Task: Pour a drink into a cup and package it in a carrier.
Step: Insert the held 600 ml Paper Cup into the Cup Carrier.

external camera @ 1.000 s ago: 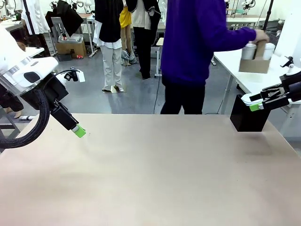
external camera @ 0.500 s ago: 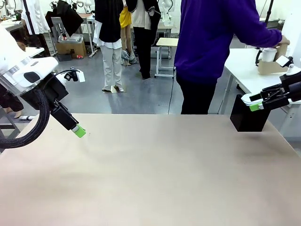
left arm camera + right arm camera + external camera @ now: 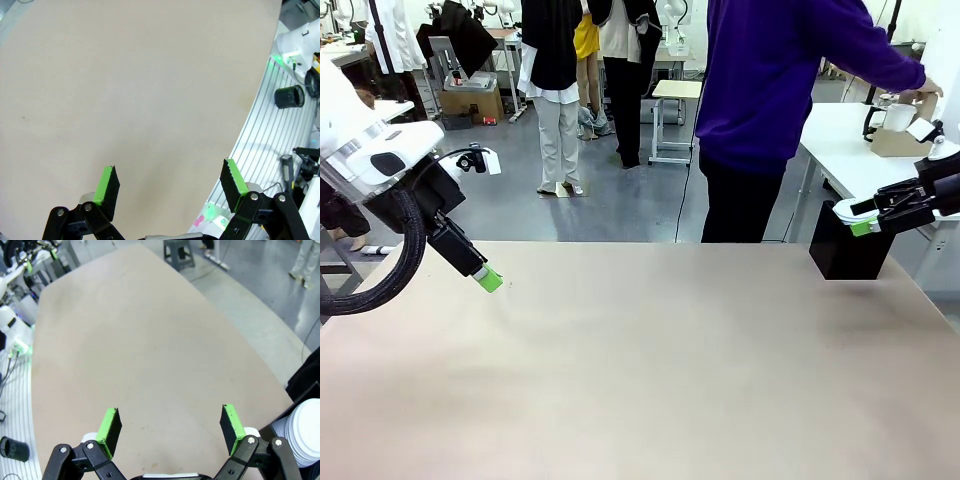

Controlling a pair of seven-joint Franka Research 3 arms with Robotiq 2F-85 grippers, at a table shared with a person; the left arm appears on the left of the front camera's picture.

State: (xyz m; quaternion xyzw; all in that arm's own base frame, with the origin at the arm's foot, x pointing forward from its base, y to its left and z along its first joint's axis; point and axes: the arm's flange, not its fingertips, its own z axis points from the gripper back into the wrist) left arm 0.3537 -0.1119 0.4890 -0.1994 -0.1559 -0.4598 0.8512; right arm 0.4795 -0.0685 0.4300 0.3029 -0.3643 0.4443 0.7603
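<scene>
Left gripper (image 3: pixel 167 187) hangs over bare table (image 3: pixel 650 360) — jaws spread wide, nothing between them. Right gripper (image 3: pixel 170 432) likewise wide apart and holding nothing, a black box (image 3: pixel 848 250) just below and behind it. Farther beyond the right gripper, on a white side table, the carrier (image 3: pixel 900 140) with the cup (image 3: pixel 898 116) — the person's hand (image 3: pixel 926 98) on it.

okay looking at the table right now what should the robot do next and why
Probably just wait, both hands open. The person has the carrier with a cup over on the white side table, away from the left hand and right hand, the left one over bare tabletop, the right one just above the black box.
</scene>
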